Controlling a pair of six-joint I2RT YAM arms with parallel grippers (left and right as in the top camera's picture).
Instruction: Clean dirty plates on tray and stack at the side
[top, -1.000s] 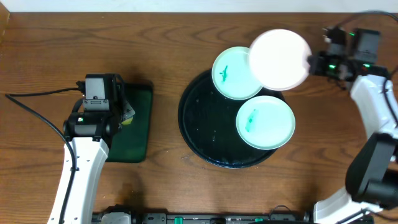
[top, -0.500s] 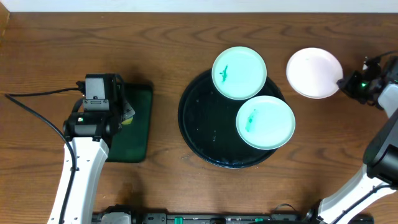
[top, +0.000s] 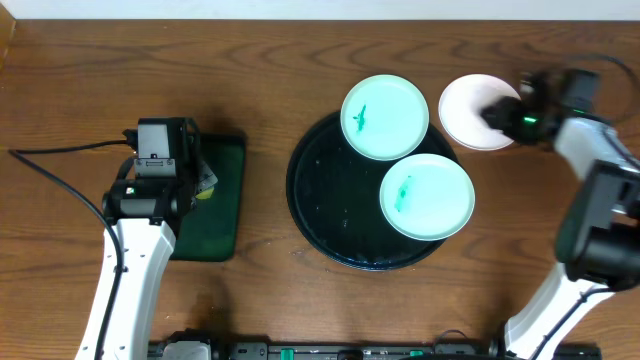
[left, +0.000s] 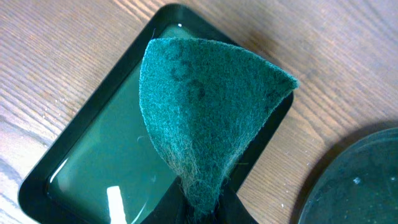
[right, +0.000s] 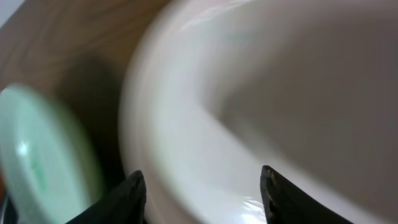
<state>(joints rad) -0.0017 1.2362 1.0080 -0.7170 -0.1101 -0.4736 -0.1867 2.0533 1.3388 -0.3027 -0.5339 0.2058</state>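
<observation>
Closed fingers of the left gripper are seen pinching one corner of a green scouring pad. The pad is fibrous and rough, is folded into a cone-like shape, and is held over a glossy dark green rectangular tray. The fingers of the right gripper are spread wide apart over a smooth white plate. This plate is laid on the wooden surface just beside the round black tray. Whether the plate is touched cannot be told, because the wrist view is blurred. Two pale-mint plates, each marked with a small green smear, are carried on the black tray close together. The far plate is placed across the raised rim, and the near plate reaches the rim on the right.
</observation>
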